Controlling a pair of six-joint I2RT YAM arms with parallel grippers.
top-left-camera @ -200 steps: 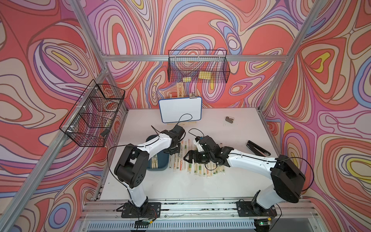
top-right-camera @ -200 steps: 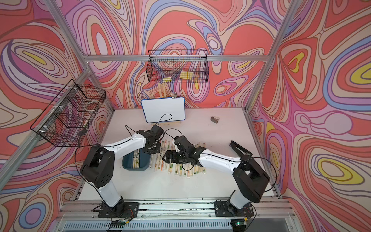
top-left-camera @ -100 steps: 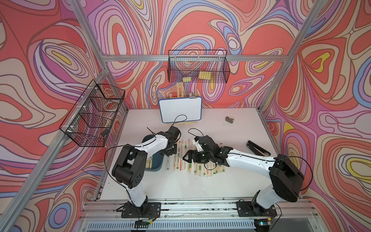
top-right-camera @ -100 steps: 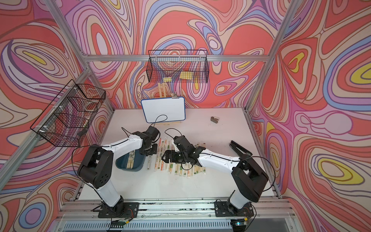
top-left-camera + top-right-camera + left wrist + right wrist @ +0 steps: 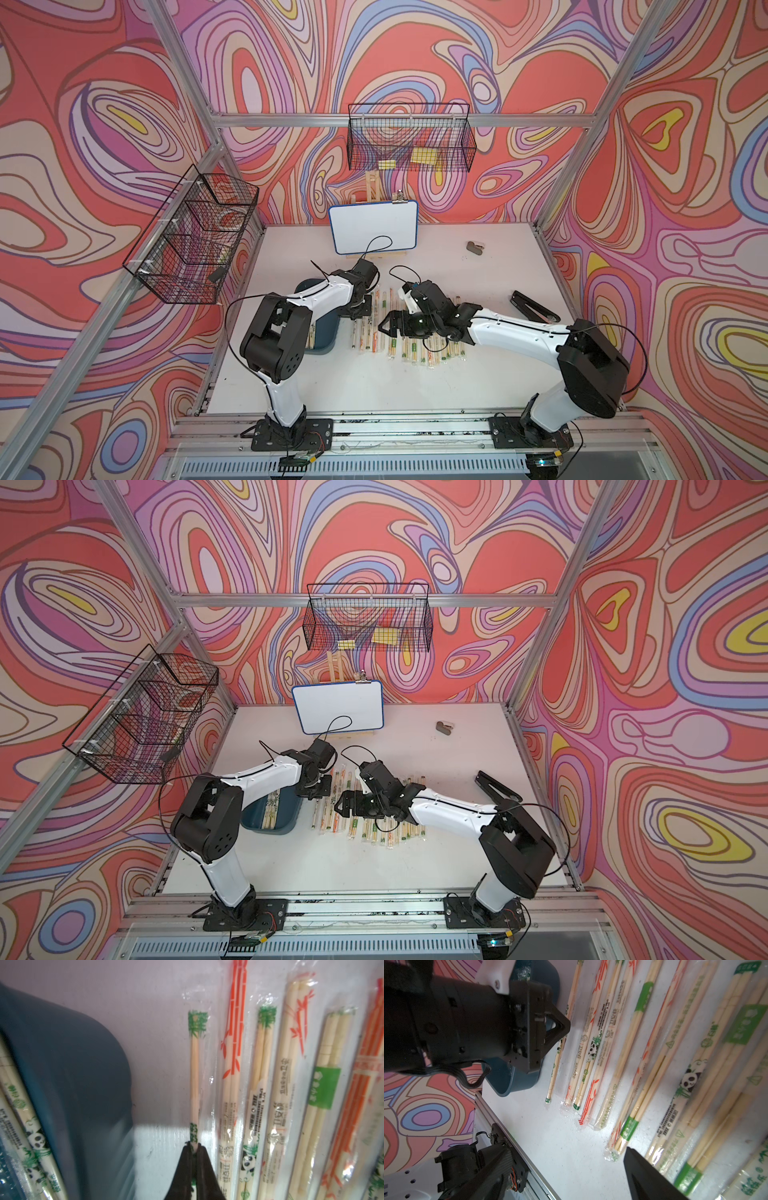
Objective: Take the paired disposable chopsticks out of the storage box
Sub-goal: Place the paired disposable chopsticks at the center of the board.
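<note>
Progress looks early. Nearest the arm bases, laid-out pairs in clear sleeves lie side by side in a row on the tabletop, a dozen or so, count not exact. Right hand hovers over the middle of the row, jaws spread wide, holding nothing. Just beyond, left hand is pressed together on one green-printed pinched pair, gripped around mid-length at the end of the row next to the storage box. That pair runs parallel to its neighbours and sits low at the tabletop; touching or just above, cannot tell. The box sits on the tabletop under the left arm, just beside the row. Packed pairs show inside it, a few at least, with panda print in the left wrist view; the rest is hidden by the arm. Judged: most are still to be packed, this one is being picked up for the box, some are already in. Farther back are a whiteboard and a wire basket on the wall, neither involved.
</note>
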